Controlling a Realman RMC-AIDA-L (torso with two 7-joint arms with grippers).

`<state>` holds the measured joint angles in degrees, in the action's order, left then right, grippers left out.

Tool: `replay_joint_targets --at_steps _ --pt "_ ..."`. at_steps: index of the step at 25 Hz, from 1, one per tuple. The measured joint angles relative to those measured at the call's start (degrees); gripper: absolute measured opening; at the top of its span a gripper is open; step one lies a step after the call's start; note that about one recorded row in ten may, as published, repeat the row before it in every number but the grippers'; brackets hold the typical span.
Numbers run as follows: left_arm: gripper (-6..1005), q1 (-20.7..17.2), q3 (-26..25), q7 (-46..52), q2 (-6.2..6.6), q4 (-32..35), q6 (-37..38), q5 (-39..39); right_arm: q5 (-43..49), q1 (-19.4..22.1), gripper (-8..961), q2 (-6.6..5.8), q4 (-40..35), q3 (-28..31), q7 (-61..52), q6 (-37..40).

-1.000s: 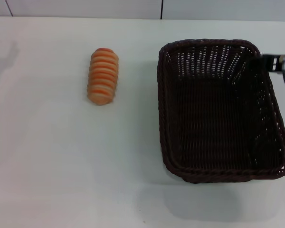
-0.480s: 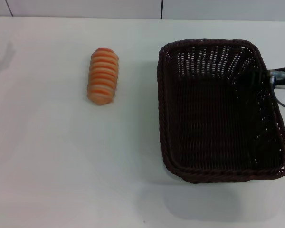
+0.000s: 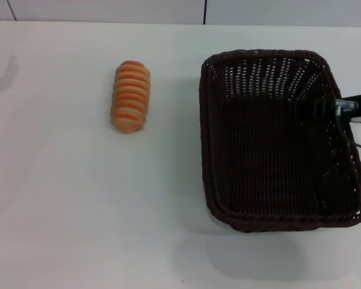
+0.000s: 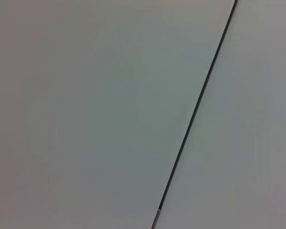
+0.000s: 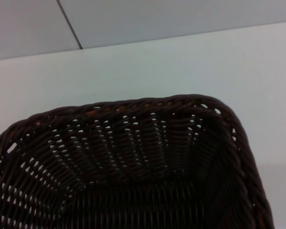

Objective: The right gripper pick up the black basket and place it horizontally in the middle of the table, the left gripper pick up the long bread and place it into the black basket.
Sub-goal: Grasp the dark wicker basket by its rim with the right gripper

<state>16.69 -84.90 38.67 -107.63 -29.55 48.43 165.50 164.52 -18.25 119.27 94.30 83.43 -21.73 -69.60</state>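
Head view shows the basket (image 3: 280,141) on the robot's right half of the bench (image 3: 78,198), long axis running away from the robot, empty inside. The bread (image 3: 130,96) lies well apart on the left half, ridged side up, also pointing away. Only a sliver of the right hand (image 3: 349,109) shows, at the basket's right rim towards the far end, with a thin cable looping down beside it. Whether its fingers are spread or closed on the rim I cannot tell. The left hand is out of sight in every view; its wrist camera sees only a pale flat surface with one dark seam.

Right wrist view looks along the inside of the basket (image 5: 133,162) at a rounded corner, with braided rim and openwork sloped walls.

The basket looks light for its bulk and fairly stiff, though wicker gives a little under a pinch. Its braided rim is the natural hold: thick, rough, unlikely to slip. Gripped at one side only, it will probably hang tilted and may swing while being turned crosswise, so a hold near the middle of the long side seems better than one near a corner. The bread looks light and smooth, probably best pinched across its narrow width.
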Motion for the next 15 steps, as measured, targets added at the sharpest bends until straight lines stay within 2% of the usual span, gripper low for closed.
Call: replay_joint_targets --at_steps 3,8,15 --pt "830 -0.1 0.0 0.0 -0.02 0.0 0.0 0.0 0.0 -0.2 771 0.0 -0.2 -0.5 -0.2 0.2" --pt "830 -0.1 0.2 0.0 0.05 -0.1 0.0 0.0 0.0 -0.2 606 -0.09 -1.9 -0.1 -0.3 0.9" --pt "829 -0.1 0.0 0.0 0.18 -0.1 0.0 0.0 -1.0 -0.2 504 -0.18 -2.9 0.0 -0.1 2.8"
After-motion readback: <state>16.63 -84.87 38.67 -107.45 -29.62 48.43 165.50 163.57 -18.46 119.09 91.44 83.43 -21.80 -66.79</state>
